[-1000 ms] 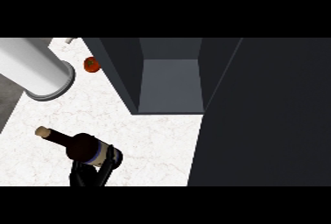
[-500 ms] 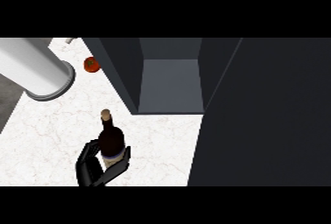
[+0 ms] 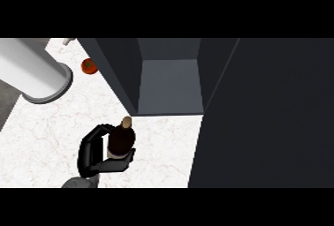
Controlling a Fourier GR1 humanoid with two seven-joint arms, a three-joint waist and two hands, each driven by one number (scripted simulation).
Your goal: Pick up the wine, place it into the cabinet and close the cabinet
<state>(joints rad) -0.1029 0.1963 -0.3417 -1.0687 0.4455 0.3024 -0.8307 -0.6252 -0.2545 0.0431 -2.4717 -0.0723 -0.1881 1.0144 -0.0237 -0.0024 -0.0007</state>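
Far left, there's a big white cylinder [image 3: 34, 73] standing at the bench's [image 3: 46, 132] edge, and a small red fruit, maybe a tomato [image 3: 89, 65], sits just beside it near the cabinet's [image 3: 117, 75] left wall. Stay clear of both.

Now the action: your hand [image 3: 98, 154] comes in low and left, which hand I can't tell, fingers curled around the wine bottle [image 3: 122, 140]. The bottle stands near upright, cork end up, just in front of the cabinet's open mouth. The other hand isn't in view.

To the right, the grey cabinet floor [image 3: 169, 86] lies bare. Carry the bottle forward and a touch right, keep it upright, and clear the left wall's front edge before lowering.

Far right, that dark slab looks like the open door [image 3: 267, 114]. You'll need to swing it shut afterwards.
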